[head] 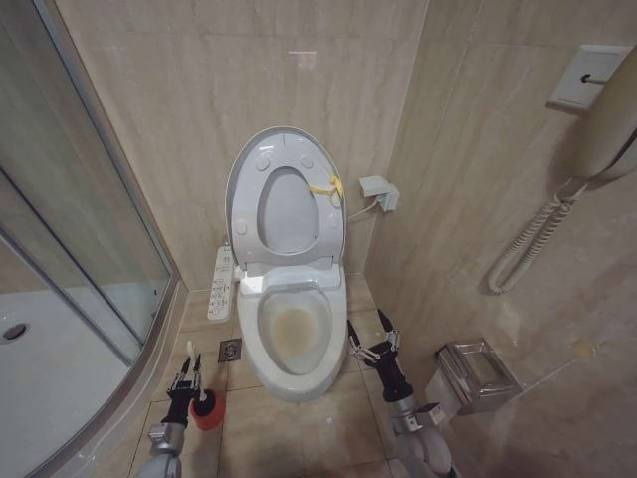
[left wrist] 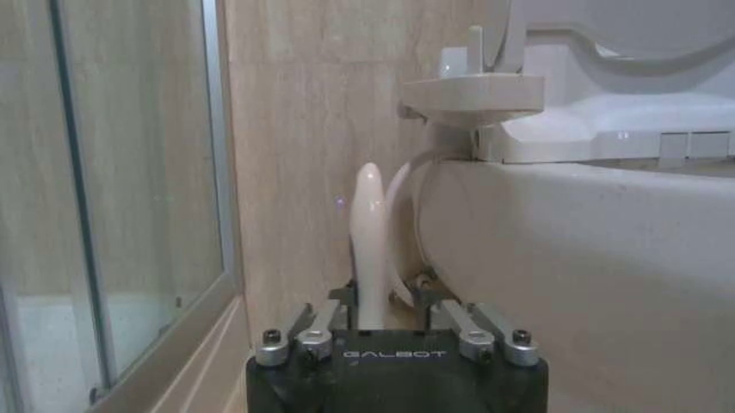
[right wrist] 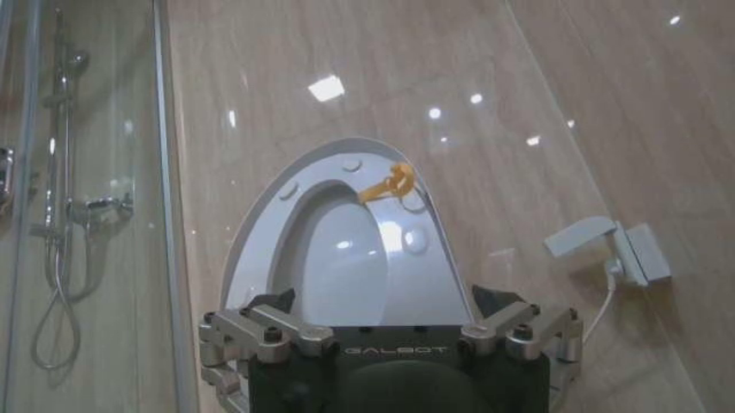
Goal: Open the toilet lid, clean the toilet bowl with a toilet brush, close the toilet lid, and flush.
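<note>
standing raised against the far wall: the toilet lid point(head: 287, 159), with the seat ring point(head: 289, 214) lifted against it and a yellow tag point(head: 330, 187) hanging at its right edge. sitting uncovered below, on the tiled floor point(head: 299, 428): the toilet bowl point(head: 296, 334), showing a yellowish-brown tint inside, with a narrow button panel point(head: 221, 283) running along its left side. resting low at the near left, beside the bowl's left flank: the left end effector point(head: 189, 375), fingers at the thin white handle of the toilet brush point(left wrist: 369, 245), though whether they are pinching it or have released it can't be told. standing upright in a small red cup point(head: 207, 411) on the floor: that same brush, handle rising between the left fingers. hovering at the near right of the bowl, just beside its rim: the right end effector point(head: 372, 347), fingers splayed wide and gripping nothing. facing the raised lid and its tag in the right wrist view. lining the left side: a glass shower screen point(head: 80, 219).
</note>
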